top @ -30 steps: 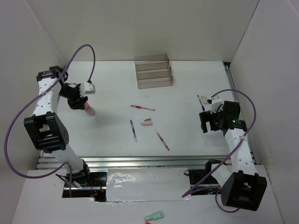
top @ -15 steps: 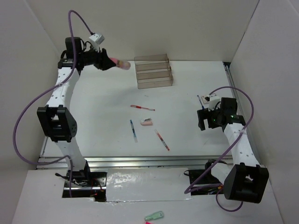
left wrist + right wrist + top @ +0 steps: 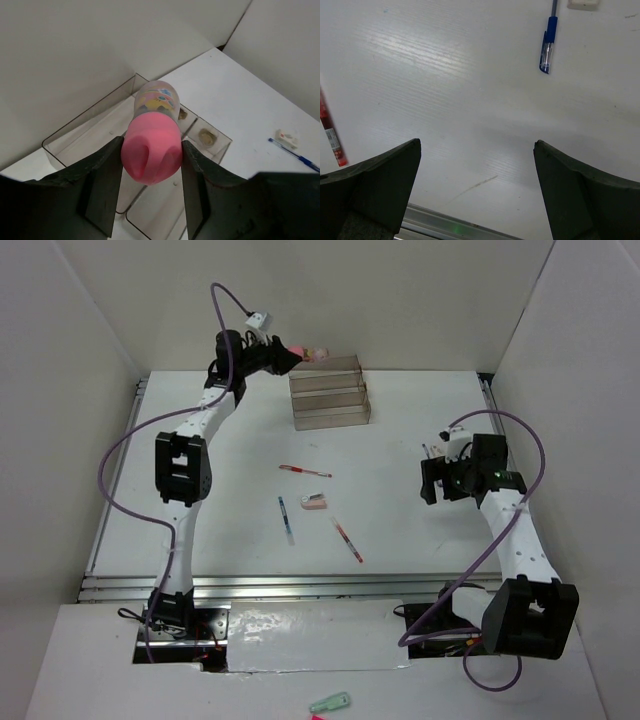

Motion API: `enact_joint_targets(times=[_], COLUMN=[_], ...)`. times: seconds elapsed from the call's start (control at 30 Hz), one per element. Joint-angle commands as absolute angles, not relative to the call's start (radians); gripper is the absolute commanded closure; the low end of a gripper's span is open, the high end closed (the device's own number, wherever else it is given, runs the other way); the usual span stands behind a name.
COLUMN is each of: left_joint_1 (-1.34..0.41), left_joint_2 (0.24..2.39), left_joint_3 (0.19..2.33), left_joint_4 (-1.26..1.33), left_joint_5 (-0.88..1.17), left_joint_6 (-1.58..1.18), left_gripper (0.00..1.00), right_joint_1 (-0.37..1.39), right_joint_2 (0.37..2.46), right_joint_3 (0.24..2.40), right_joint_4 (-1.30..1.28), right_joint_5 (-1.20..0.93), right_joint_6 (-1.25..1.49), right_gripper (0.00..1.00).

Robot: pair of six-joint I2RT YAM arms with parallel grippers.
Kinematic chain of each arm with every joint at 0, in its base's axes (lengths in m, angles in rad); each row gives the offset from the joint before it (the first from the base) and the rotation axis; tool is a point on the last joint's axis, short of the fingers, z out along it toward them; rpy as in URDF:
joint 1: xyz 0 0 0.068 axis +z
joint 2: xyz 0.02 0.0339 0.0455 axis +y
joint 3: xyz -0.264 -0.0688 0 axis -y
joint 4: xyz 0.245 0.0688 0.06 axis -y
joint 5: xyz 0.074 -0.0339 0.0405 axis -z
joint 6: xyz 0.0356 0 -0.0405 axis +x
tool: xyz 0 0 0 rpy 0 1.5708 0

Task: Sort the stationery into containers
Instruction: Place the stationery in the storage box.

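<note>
Pink-capped container clamped in left gripper (image 3: 151, 152), above organiser's (image 3: 89, 126) back edge (tip aimed inward); right gripper (image 3: 476, 145) agape, well away.

Overhead view from high at the near edge, looking down across the whole worktop (image 3: 230, 440), left wrist view close above the organiser (image 3: 90, 127), right wrist view low, facing the worktop, blue pen (image 3: 547, 45) shared with overhead.

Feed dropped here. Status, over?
Left end effector shut on pink-capped container, over organiser. Right end effector open, empty. Nothing blocking.
</note>
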State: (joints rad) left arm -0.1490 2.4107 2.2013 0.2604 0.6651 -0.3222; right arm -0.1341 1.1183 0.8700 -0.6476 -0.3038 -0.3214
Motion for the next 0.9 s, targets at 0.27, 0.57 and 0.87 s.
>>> enact_joint_targets(times=[0.27, 0.57, 0.87], left_joint_1=[-0.16, -0.163, -0.172], left_joint_2=[2.614, 2.692, 2.744], left_joint_3=[2.364, 2.416, 2.456], left_joint_4=[0.546, 0.549, 0.542], left_joint_5=[0.465, 0.466, 0.442], left_joint_6=[-0.325, -0.319, -0.311], left_gripper=[1.0, 0.97, 0.8], right_joint_1=[-0.101, -0.068, -0.051], right_joint_2=[1.155, 1.198, 1.206], right_joint_3=[0.934, 0.954, 0.957], right_joint_4=[-0.664, -0.661, -0.667], right_joint_5=[-0.305, -0.291, -0.279], right_joint_6=[-0.272, -0.252, -0.245], right_gripper=[0.0, 0.0, 0.0])
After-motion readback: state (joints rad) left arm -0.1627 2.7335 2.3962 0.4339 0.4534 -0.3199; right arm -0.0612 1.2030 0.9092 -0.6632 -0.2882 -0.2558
